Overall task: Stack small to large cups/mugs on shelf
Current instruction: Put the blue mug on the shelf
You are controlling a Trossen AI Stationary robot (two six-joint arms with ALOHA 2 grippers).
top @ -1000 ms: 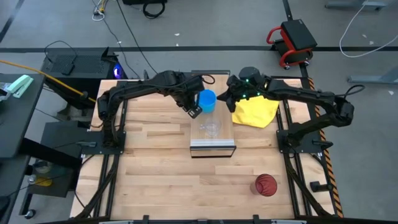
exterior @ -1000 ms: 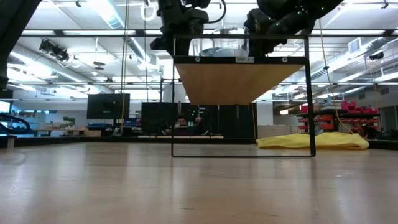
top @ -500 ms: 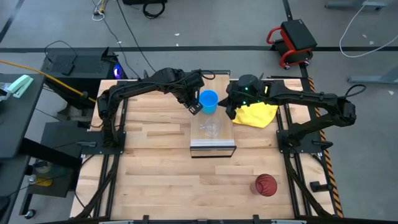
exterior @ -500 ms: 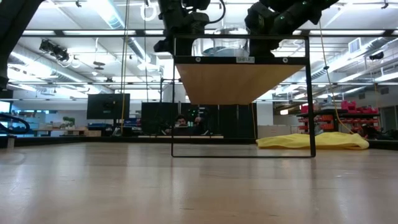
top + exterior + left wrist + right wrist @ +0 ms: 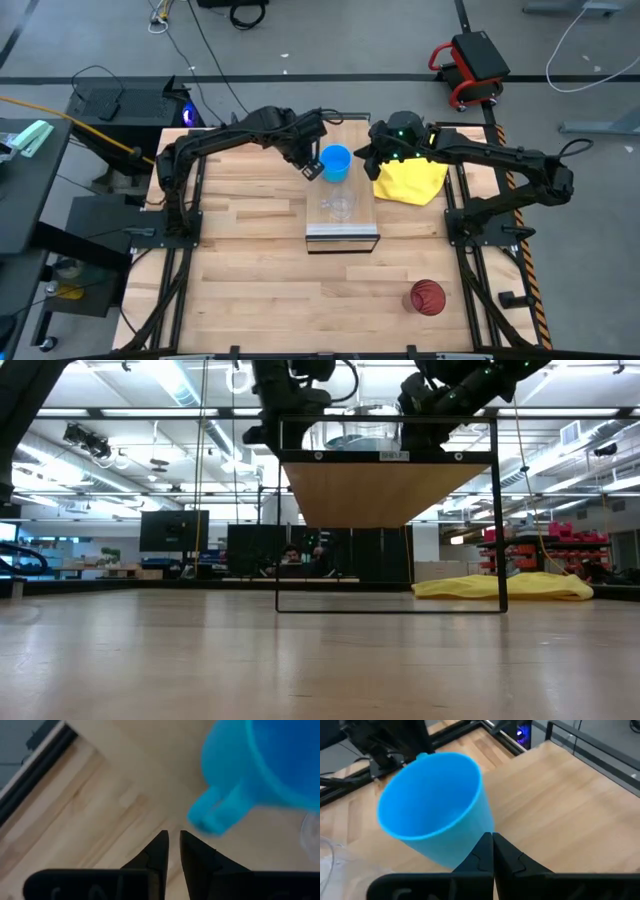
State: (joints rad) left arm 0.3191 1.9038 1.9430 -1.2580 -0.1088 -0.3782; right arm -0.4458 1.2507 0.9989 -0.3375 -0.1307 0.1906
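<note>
The blue mug (image 5: 335, 163) stands upright at the far end of the light-wood shelf (image 5: 343, 232), with its handle (image 5: 215, 815) toward the table's left. The clear glass cup (image 5: 340, 207) stands on the shelf just nearer and also shows in the low view (image 5: 355, 428). The dark red tumbler (image 5: 427, 297) stands on the table near the right near corner. My left gripper (image 5: 311, 170) is slightly open, its tips (image 5: 174, 837) just short of the handle. My right gripper (image 5: 364, 164) is shut at the mug's right side. My right gripper (image 5: 492, 837) has its shut fingertips at the lower outer wall (image 5: 470, 840) of the blue mug, coming from the table's right and slanting down. I cannot tell whether they touch the wall. The mug stands upright on its base.
A crumpled yellow cloth (image 5: 410, 178) lies on the table right of the shelf, under my right arm. The shelf's dark frame legs (image 5: 498, 510) stand on the table. Bare wood spreads across the near half of the table (image 5: 250, 300).
My right gripper moved in toward the blue mug from the right, then drew back a little toward the far right. My left gripper crept slightly toward the far edge beside the mug's handle. The mug and glass cup stayed in place.
</note>
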